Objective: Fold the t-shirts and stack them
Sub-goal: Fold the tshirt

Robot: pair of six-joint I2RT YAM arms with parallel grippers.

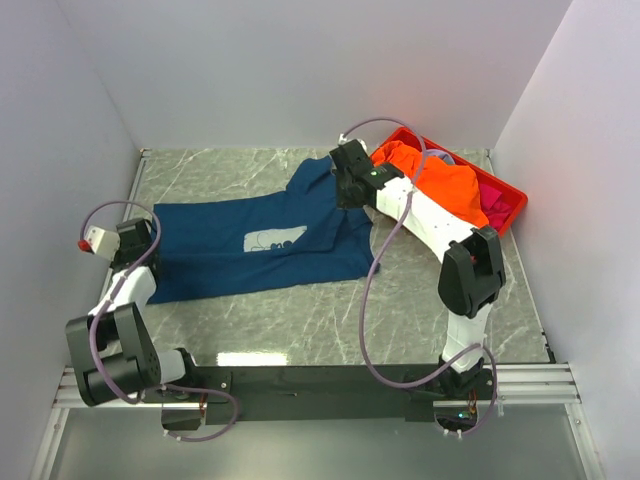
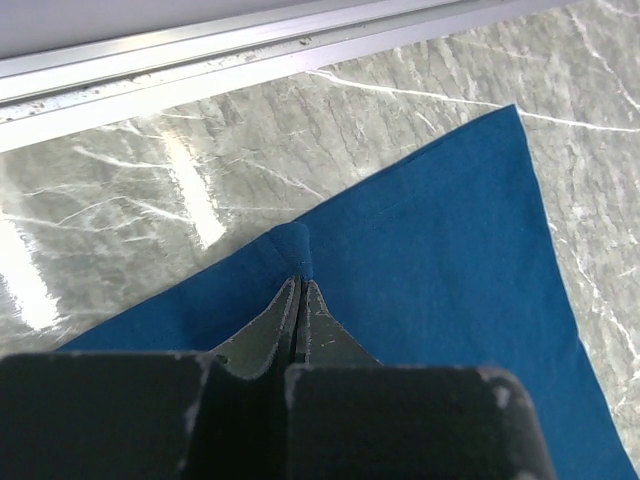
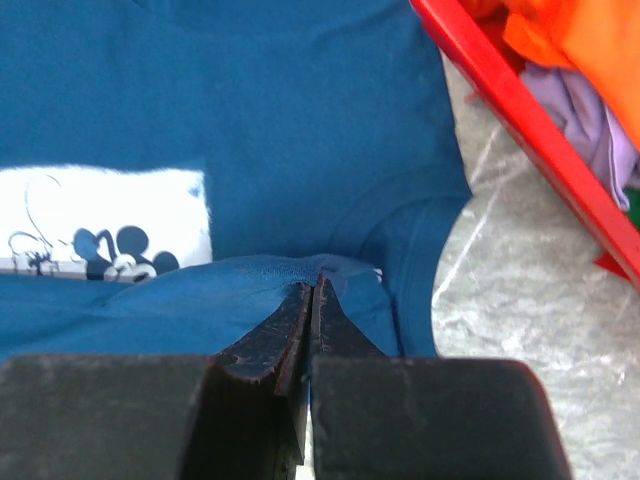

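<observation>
In the middle of each wrist view, the left gripper (image 2: 300, 288) pinches the navy t-shirt (image 2: 440, 290) at its edge, and the right gripper (image 3: 312, 292) pinches a raised fold.

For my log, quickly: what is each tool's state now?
Left tool: shut on the navy t-shirt.
Right tool: shut on the same navy t-shirt.

No readable text; the navy t-shirt (image 1: 220, 265) carries only a mouse picture (image 3: 100, 225).
</observation>
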